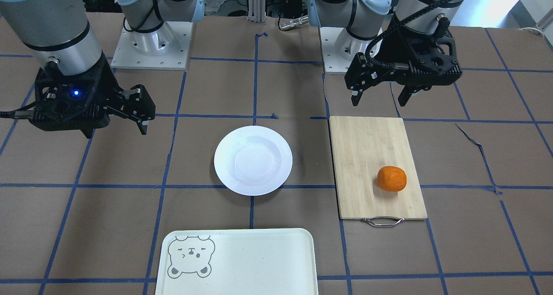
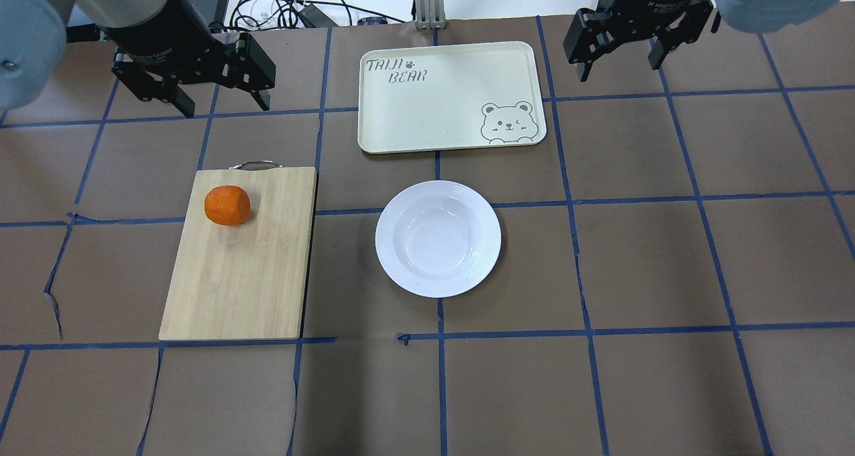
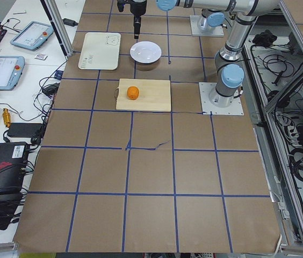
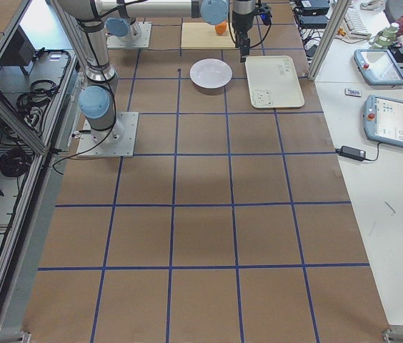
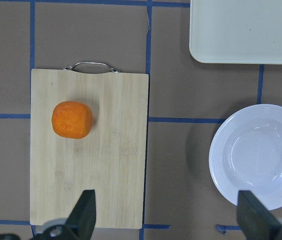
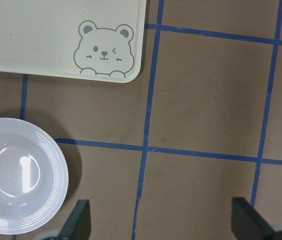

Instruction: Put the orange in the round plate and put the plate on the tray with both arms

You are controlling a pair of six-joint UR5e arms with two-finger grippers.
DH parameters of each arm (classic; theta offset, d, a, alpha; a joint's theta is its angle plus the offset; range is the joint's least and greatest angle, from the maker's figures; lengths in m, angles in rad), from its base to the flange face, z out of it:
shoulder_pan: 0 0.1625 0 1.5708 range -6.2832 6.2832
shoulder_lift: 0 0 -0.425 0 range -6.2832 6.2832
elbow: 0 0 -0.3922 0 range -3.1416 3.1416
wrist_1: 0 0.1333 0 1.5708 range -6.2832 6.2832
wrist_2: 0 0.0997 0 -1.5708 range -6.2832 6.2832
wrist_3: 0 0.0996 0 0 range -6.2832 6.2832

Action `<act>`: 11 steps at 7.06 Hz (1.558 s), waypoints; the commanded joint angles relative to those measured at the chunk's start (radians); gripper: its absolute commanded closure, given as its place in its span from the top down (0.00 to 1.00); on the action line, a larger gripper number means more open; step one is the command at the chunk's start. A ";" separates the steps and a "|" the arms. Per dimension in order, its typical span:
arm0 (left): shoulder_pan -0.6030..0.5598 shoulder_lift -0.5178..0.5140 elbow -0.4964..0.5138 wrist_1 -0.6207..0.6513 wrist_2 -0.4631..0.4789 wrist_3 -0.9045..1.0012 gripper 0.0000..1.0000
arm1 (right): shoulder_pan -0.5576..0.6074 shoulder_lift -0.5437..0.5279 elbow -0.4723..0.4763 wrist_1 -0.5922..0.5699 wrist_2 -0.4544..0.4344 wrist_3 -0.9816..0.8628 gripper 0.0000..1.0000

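The orange rests on a bamboo cutting board, near its handle end. An empty white round plate sits mid-table, next to the board and the cream tray. My left gripper hovers open and high, above the board's plate-side edge and away from the orange. On the other side, my right gripper also hangs open, high above bare table to the side of the tray and plate. Neither holds anything.
The cutting board has a metal handle pointing toward the tray's side of the table. Brown paper with blue tape lines covers the table. Cables and tablets lie beyond the far edge.
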 commanded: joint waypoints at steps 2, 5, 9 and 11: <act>0.000 0.000 0.000 0.000 0.001 0.000 1.00 | 0.008 0.017 -0.037 -0.040 0.016 -0.004 1.00; 0.000 0.000 0.000 0.000 -0.001 0.006 1.00 | 0.002 0.007 -0.045 0.006 0.059 0.000 1.00; 0.017 -0.055 -0.006 -0.002 0.010 0.008 1.00 | 0.002 0.000 -0.040 0.020 0.046 0.002 1.00; 0.035 -0.141 -0.098 0.078 0.089 0.006 1.00 | 0.002 -0.010 -0.040 0.019 0.046 0.002 1.00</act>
